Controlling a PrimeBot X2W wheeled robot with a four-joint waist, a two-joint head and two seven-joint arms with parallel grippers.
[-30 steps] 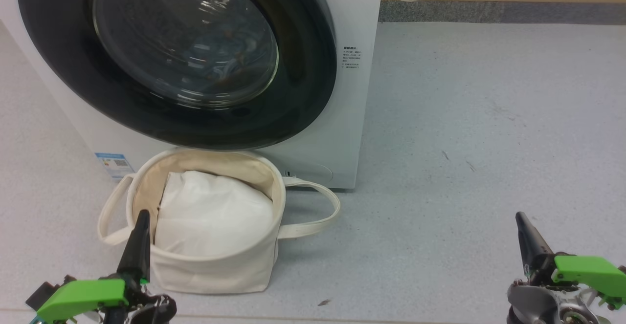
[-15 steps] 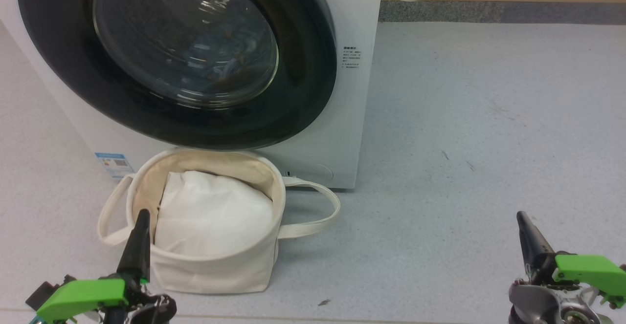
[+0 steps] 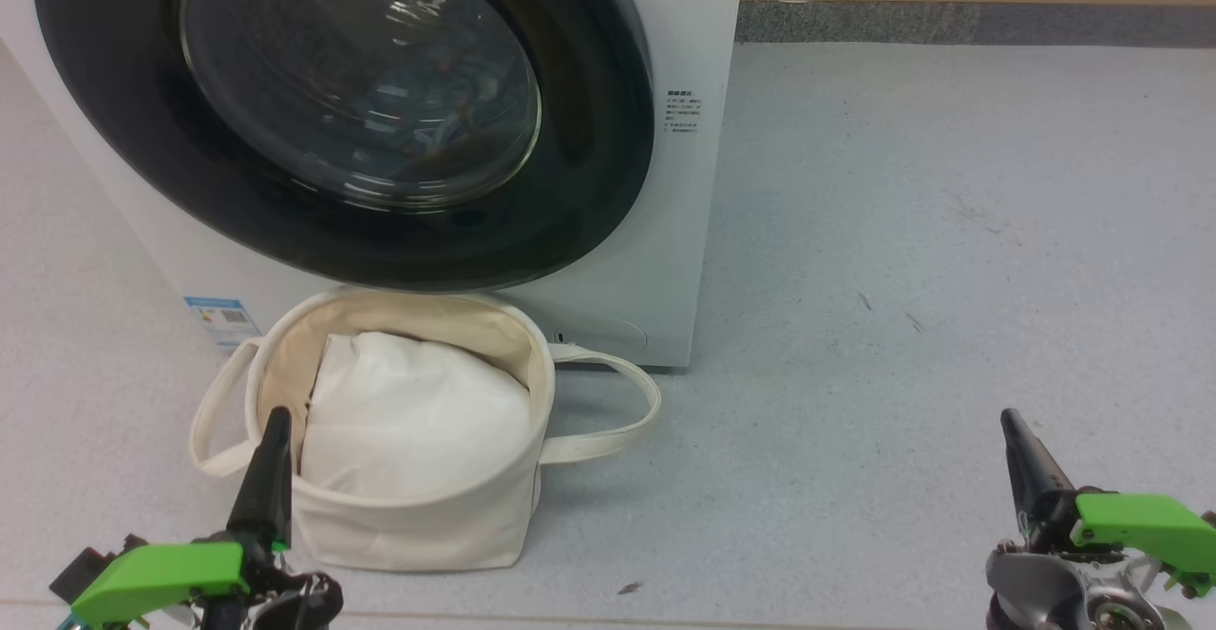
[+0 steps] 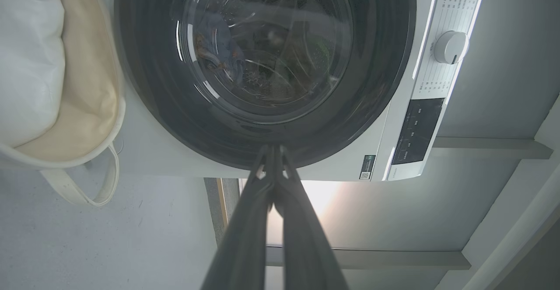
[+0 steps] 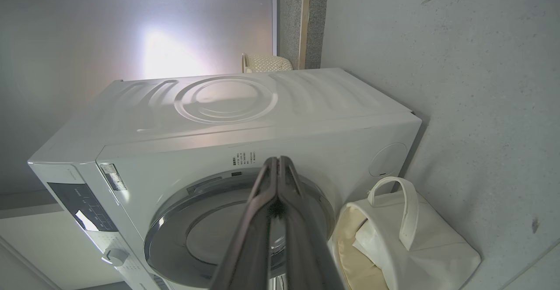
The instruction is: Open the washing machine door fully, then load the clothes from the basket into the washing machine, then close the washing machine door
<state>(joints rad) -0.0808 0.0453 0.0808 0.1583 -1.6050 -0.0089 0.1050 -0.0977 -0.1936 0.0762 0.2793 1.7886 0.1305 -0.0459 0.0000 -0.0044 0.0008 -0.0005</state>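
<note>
Clothes, soft and light, lie inside the washing machine behind its shut door, stiff, glossy, probably best taken at its right edge; left end effector and right end effector sit pinched together, empty.

The left gripper rises from the bottom edge, its two dark fingers pressed together, tips over the black rim of the washing machine door, which sits closed. Blue clothes show behind its glass. At the left edge, the basket holds a white cloth.
</note>
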